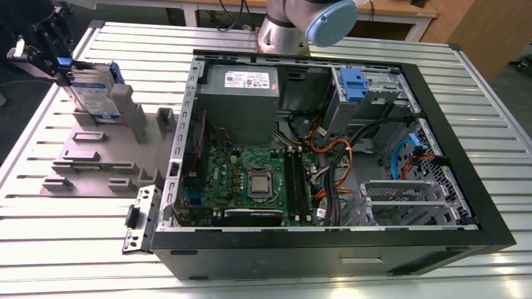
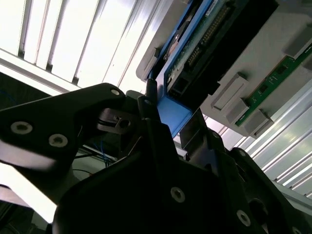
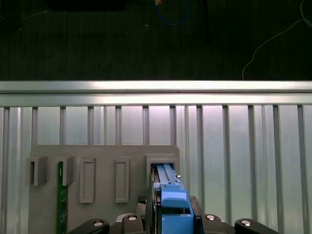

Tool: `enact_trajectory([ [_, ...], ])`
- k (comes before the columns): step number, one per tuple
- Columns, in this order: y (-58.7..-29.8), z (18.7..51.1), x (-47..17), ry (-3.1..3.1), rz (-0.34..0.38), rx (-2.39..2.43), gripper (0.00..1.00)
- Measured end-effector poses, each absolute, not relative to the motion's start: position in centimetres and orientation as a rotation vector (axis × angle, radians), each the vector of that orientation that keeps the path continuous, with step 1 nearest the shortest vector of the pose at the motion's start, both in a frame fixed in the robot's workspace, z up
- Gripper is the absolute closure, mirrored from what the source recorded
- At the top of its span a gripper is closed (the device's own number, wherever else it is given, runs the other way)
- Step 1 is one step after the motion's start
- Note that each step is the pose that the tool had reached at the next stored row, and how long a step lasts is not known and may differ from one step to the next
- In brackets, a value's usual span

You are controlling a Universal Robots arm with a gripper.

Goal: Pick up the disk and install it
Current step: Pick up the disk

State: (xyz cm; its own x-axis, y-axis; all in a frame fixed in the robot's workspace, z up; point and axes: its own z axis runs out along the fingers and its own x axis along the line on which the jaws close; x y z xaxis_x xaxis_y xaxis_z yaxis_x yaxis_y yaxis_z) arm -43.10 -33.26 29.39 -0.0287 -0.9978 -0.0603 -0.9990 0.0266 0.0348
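The disk (image 1: 93, 94), silver with a white-and-blue label and a blue bracket, stands on edge in a slot of the grey holder plate (image 1: 91, 146) at the exterior view's left. My gripper (image 1: 60, 62) sits at its upper outer end. In the second wrist view the dark fingers (image 2: 148, 105) flank the disk's blue tab (image 2: 173, 117) and the gripper (image 2: 170, 116) looks shut on it. The first wrist view has the blue bracket (image 3: 173, 202) between the jaws of the gripper (image 3: 173, 219), with the disk's edge reaching into the slot (image 3: 163, 168).
An open computer case (image 1: 332, 240) lies at the exterior view's right, with a grey power supply (image 1: 241, 93), a motherboard (image 1: 249, 180) and another blue-tabbed drive (image 1: 352, 84). A green memory stick (image 3: 60, 195) stands in the holder. The slatted metal table (image 1: 75, 218) ends near the holder.
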Motion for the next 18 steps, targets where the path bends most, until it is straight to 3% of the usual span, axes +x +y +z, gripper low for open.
enact_trajectory([
  [6, -33.26, 29.39, -43.10, 2.237, 0.105, -2.176, 0.57],
  [7, -33.26, 29.40, -43.10, 2.237, 0.105, -2.176, 0.64],
  [18, -33.26, 29.47, -43.10, 2.237, 0.104, -2.176, 0.64],
])
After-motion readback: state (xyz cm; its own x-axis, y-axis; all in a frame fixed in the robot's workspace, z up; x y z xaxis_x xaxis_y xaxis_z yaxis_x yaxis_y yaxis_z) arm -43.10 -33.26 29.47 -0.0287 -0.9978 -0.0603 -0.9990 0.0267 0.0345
